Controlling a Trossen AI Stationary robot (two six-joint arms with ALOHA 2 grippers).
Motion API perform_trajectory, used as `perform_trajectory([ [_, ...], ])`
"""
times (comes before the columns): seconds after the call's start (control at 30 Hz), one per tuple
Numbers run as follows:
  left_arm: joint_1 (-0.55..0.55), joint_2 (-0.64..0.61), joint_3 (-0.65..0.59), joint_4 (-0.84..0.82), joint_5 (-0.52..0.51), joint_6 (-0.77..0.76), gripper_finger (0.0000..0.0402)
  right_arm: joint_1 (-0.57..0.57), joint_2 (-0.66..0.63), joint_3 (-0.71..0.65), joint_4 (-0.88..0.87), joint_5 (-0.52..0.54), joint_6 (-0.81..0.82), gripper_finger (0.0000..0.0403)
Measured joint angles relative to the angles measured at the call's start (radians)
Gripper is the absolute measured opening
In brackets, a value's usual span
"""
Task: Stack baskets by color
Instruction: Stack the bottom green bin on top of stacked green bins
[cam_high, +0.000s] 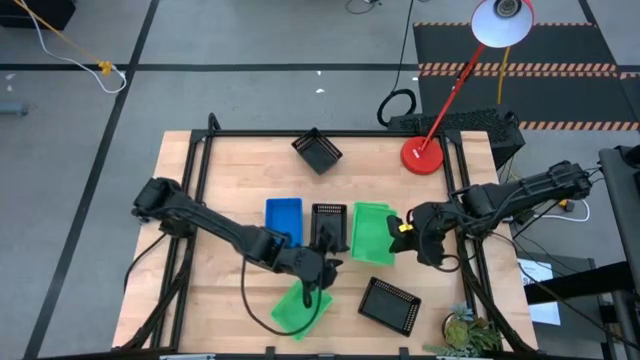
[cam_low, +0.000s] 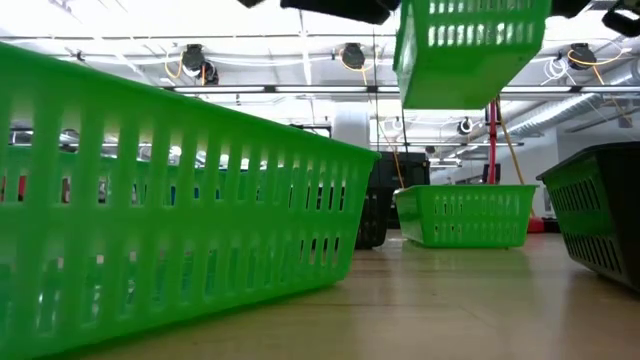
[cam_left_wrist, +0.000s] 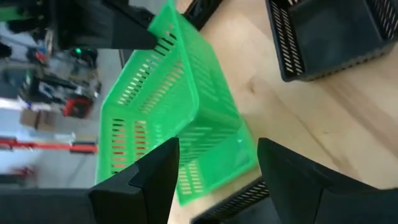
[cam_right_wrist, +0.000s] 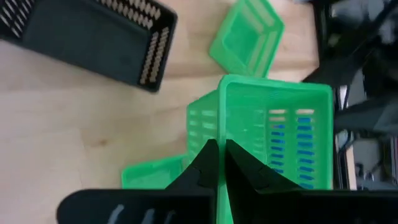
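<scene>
My right gripper (cam_high: 405, 228) is shut on a green basket (cam_high: 372, 232), which hangs tilted high over the table in the low view (cam_low: 470, 50). Below it a second green basket (cam_low: 465, 215) rests on its base. A third green basket (cam_high: 300, 308) lies near the front edge. My left gripper (cam_high: 322, 275) hovers open over the table's middle, between that basket and a black basket (cam_high: 328, 225), with nothing between its fingers (cam_left_wrist: 217, 180). A blue basket (cam_high: 283, 218) sits left of the black one. My right gripper (cam_right_wrist: 219, 162) pinches the lifted green basket's wall at its rim (cam_right_wrist: 219, 127), on the side toward the table's right edge, between its two fingers. The fingers slant down from the right. The basket hangs tilted, clear of the table and of the green basket below.
Another black basket (cam_high: 318, 152) stands at the far middle and a third (cam_high: 390, 303) near the front right. The red lamp base (cam_high: 422, 155) stands at the far right, its stem leaning over the edge. Bare wood lies at the table's left.
</scene>
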Motion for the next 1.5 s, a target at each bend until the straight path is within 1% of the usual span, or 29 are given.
perform_trajectory([
  [0.17, 0.003, 0.011, -0.001, 0.083, 0.006, 0.149, 0.0219, -0.001, 0.000, 0.000, 0.010, -0.104, 0.010, 0.0004],
  [0.27, 0.015, 0.010, 0.000, 0.104, 0.013, 0.239, 0.0208, -0.001, 0.000, 0.000, 0.021, -0.180, 0.028, 0.0004],
  [0.37, 0.034, -0.001, 0.000, 0.097, 0.023, 0.273, 0.0192, 0.000, 0.000, 0.000, 0.019, -0.194, 0.036, 0.0004],
  [0.4, 0.040, -0.008, 0.000, 0.093, 0.040, 0.275, 0.0187, 0.000, 0.000, 0.000, 0.019, -0.194, 0.034, 0.0004],
  [0.47, 0.056, -0.014, 0.001, 0.096, 0.115, 0.286, 0.0178, -0.001, 0.000, 0.000, 0.020, -0.205, 0.024, 0.0004],
  [0.6, 0.078, -0.005, 0.001, 0.097, 0.224, 0.358, 0.0165, -0.018, 0.012, 0.000, 0.048, -0.248, -0.010, 0.0004],
  [0.73, 0.093, 0.000, 0.001, 0.109, 0.274, 0.403, 0.0151, -0.039, 0.036, 0.000, 0.069, -0.295, -0.027, 0.0004],
  [0.83, 0.103, 0.000, 0.001, 0.118, 0.316, 0.407, 0.0126, -0.050, 0.055, 0.000, 0.072, -0.305, -0.030, 0.0004],
  [1.0, 0.109, 0.000, 0.000, 0.092, 0.344, 0.449, 0.0062, -0.065, 0.060, 0.000, 0.088, -0.326, -0.033, 0.0004],
  [1.13, 0.117, 0.000, -0.001, 0.070, 0.352, 0.424, 0.0014, -0.065, 0.059, 0.000, 0.145, -0.326, 0.061, 0.0009],
  [1.23, 0.122, 0.000, -0.001, 0.066, 0.352, 0.396, 0.0013, -0.065, 0.058, 0.000, 0.217, -0.322, 0.169, 0.0027],
  [1.37, 0.123, 0.000, -0.001, 0.047, 0.317, 0.386, 0.0025, -0.065, 0.043, 0.000, 0.293, -0.265, 0.397, 0.0071],
  [1.43, 0.124, 0.000, -0.001, 0.043, 0.289, 0.377, 0.0020, -0.065, 0.034, 0.000, 0.297, -0.256, 0.496, 0.0099],
  [1.5, 0.124, 0.000, -0.001, 0.045, 0.266, 0.357, 0.0010, -0.066, 0.021, 0.000, 0.289, -0.248, 0.556, 0.0131],
])
